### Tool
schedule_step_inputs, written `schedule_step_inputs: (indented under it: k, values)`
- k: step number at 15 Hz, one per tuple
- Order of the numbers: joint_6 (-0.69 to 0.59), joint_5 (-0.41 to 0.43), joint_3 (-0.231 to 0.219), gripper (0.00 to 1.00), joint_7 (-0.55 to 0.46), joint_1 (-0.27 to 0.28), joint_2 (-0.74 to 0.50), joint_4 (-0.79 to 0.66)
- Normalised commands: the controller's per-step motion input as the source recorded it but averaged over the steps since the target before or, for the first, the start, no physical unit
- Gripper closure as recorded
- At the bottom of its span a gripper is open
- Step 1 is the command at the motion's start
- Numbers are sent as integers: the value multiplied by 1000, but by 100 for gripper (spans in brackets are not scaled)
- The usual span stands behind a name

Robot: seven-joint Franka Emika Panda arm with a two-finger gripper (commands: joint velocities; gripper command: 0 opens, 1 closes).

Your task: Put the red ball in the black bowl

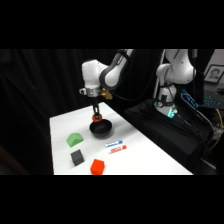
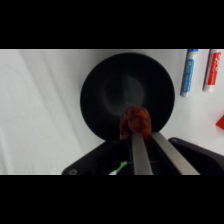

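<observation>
The black bowl (image 1: pixel 101 129) stands near the middle of the white table; in the wrist view the black bowl (image 2: pixel 127 92) fills the centre, directly under me. My gripper (image 1: pixel 96 117) hangs just above the bowl, shut on the small red ball (image 1: pixel 97 118). Seen from the wrist, the red ball (image 2: pixel 136 121) sits pinched at my gripper (image 2: pixel 137 125) tips, over the bowl's near inner edge. The bowl's inside looks bare.
A green block (image 1: pixel 74 139), a dark grey cube (image 1: pixel 77 157) and a red-orange angular block (image 1: pixel 97 166) lie toward the table's front left. A blue marker (image 2: pixel 188 71) and a red marker (image 2: pixel 211 70) lie beside the bowl. The base and shoulder of my own white arm (image 1: pixel 172 75) stand at the right.
</observation>
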Motion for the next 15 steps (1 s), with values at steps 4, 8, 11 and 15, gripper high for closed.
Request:
schedule_step_inputs:
  k: [4,8,11,15]
  values:
    - [93,166,103,97,-204,-122,177,142]
    - [60,174,120,96,-199,-122,151,133]
    - [-25,190,125,59,-209,-130,119,172]
    - [-101,61,28,27,-73,-72,65,190]
